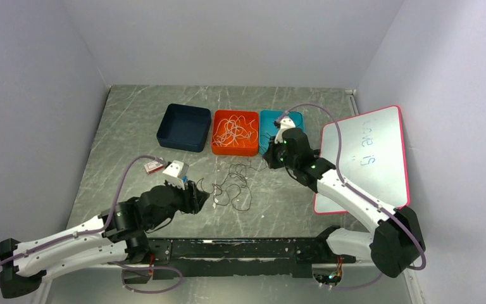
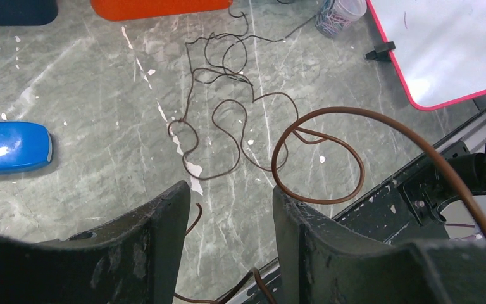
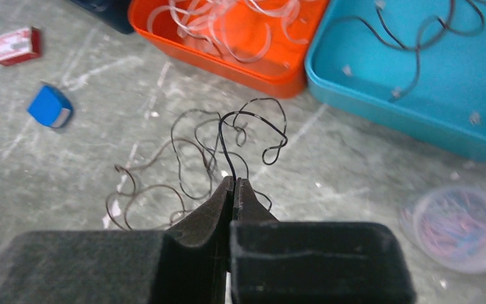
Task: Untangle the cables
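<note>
Orange plastic tray (image 1: 235,151) holds white cables (image 1: 233,130); teal plastic tray (image 3: 367,63) holds dark cables (image 3: 417,31). Black cable (image 3: 222,142) pinched in closed right gripper (image 3: 233,185); left gripper (image 2: 230,193) jaws stand apart.

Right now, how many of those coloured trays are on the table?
3, in a row at the far side: navy tray left, orange tray holding white cables middle, teal tray right, partly behind the right arm.
</note>
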`<state>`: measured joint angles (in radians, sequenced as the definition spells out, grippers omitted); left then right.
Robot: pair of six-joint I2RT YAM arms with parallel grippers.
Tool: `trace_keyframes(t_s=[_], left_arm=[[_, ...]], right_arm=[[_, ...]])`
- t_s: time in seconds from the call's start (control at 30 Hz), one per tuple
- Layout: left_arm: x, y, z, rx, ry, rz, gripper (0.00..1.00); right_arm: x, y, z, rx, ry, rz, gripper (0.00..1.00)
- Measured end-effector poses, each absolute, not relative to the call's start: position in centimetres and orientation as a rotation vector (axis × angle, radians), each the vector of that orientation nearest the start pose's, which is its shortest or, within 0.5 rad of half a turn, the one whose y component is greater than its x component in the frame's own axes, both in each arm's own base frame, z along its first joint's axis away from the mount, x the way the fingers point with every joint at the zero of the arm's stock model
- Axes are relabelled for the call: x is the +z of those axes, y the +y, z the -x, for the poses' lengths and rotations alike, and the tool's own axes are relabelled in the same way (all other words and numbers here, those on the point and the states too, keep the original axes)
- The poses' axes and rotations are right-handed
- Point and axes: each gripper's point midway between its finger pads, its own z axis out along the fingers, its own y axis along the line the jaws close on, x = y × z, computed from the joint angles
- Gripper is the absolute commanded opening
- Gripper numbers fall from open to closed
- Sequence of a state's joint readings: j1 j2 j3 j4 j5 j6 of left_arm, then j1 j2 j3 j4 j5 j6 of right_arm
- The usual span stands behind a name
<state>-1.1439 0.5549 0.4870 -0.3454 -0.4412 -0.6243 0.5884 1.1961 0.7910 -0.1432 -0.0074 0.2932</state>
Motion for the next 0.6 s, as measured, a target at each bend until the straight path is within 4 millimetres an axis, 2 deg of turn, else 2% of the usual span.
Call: trace_keyframes(t_s=[0.07, 0.17, 0.3, 0.4, 0.47, 0.6], left_arm=[[16.9, -20.7, -15.3, -0.725, 1.996, -0.231, 0.58], [17.8, -20.4, -15.2, -0.730, 1.982, -0.228, 0.62], [21.1, -19.8, -15.2, -0.760, 1.922, -0.209, 0.64], [24.2, -19.5, -15.2, -0.792, 1.860, -0.203, 0.64], [25.6, -19.4, -15.3, -0.797, 1.833, -0.211, 0.64], [26.2, -19.5, -15.4, -0.779, 1.820, -0.240, 0.63]], right_arm=[[14.5, 19.9, -29.1, 0.491, 2.175, 0.289, 0.00], [13.4, 19.0, -28.5, 0.466, 2.218, 0.266, 0.00], [12.4, 18.9, -27.6, 0.483, 2.253, 0.273, 0.01], [12.4, 20.1, -26.3, 0.586, 2.253, 0.352, 0.11], [12.9, 21.4, -25.3, 0.685, 2.235, 0.439, 0.19], [14.3, 23.4, -23.3, 0.831, 2.176, 0.616, 0.39]])
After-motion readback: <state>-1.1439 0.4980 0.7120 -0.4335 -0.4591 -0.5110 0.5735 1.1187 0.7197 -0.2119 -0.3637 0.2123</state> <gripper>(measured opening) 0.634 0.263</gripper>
